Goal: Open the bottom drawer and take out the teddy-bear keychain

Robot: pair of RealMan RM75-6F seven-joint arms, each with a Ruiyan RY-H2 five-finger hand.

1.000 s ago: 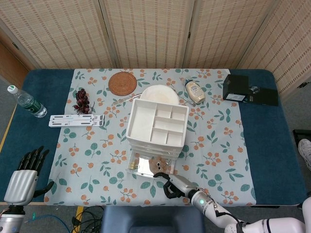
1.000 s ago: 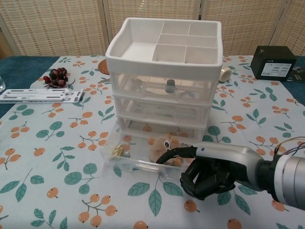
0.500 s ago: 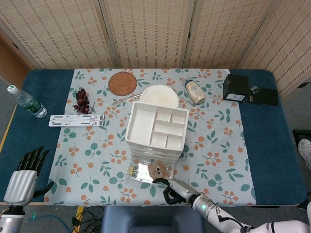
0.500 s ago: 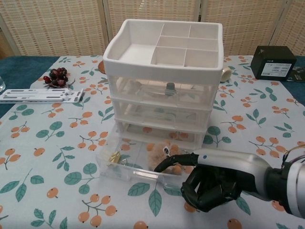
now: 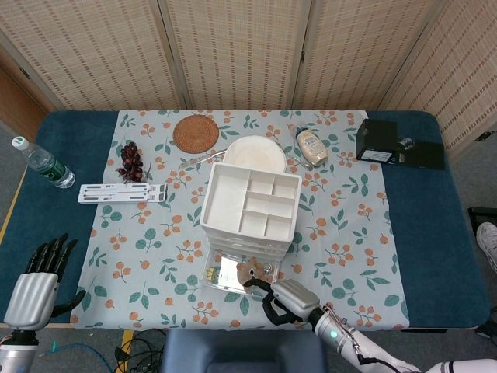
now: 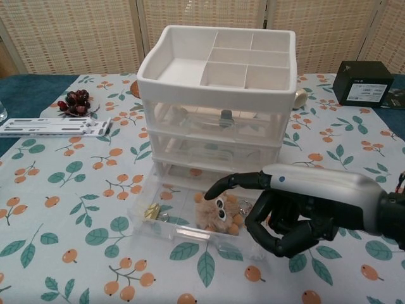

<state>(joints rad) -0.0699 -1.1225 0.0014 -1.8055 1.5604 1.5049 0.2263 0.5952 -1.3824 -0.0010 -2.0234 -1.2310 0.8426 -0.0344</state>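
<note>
No legible writing, black box [image 6: 362, 81] label [image 6: 368, 90] blurred

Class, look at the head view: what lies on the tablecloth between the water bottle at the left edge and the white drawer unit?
In the head view, a flat white strip-shaped object lies between the water bottle and the drawer unit, with the bunch of dark grapes just behind it.
</note>
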